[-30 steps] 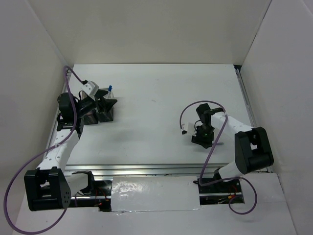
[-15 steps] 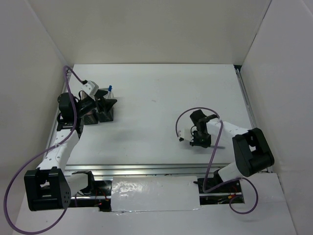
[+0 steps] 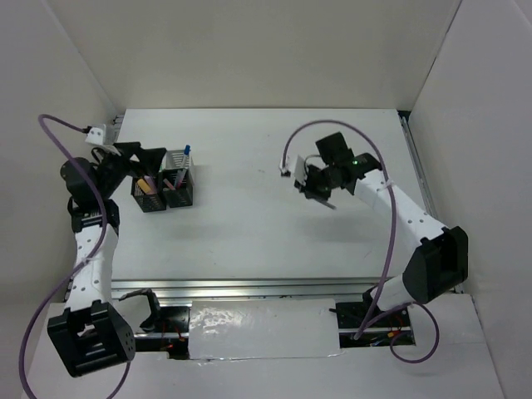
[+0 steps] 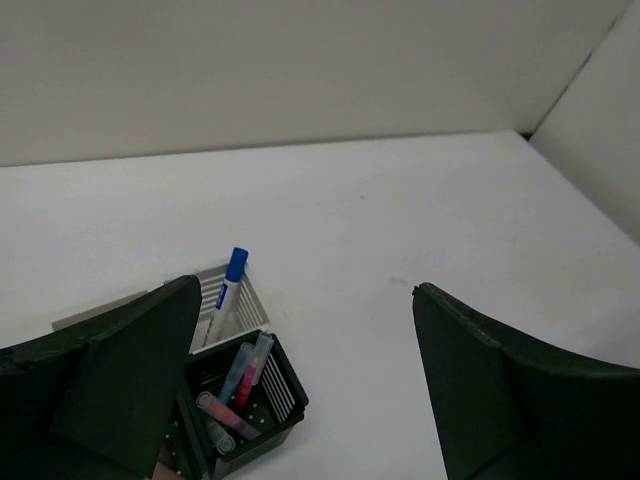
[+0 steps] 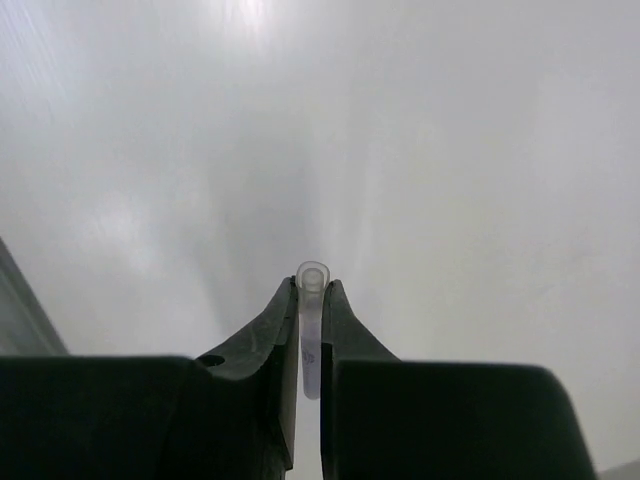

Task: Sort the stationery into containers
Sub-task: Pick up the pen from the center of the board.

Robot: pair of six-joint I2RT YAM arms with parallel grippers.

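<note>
The mesh cups (image 3: 166,189) stand in a cluster at the far left. In the left wrist view a black cup (image 4: 285,395) holds pink and purple highlighters (image 4: 243,372), and a grey cup (image 4: 248,296) behind it holds a white blue-capped pen (image 4: 230,281). My left gripper (image 3: 143,158) is open and empty, above and just left of the cups; its fingers (image 4: 130,370) stand wide apart. My right gripper (image 3: 316,184) is raised over the middle right of the table. It is shut on a thin grey translucent pen (image 5: 311,325), which sticks out below it (image 3: 329,203).
White walls close in the table at the back and on both sides. A metal rail (image 3: 249,287) runs along the near edge. Purple cables (image 3: 332,129) arch over both arms.
My right gripper has risen from the table near the front right and moved back and left with the pen. My left arm has pulled back and left off the cups, uncovering them.
</note>
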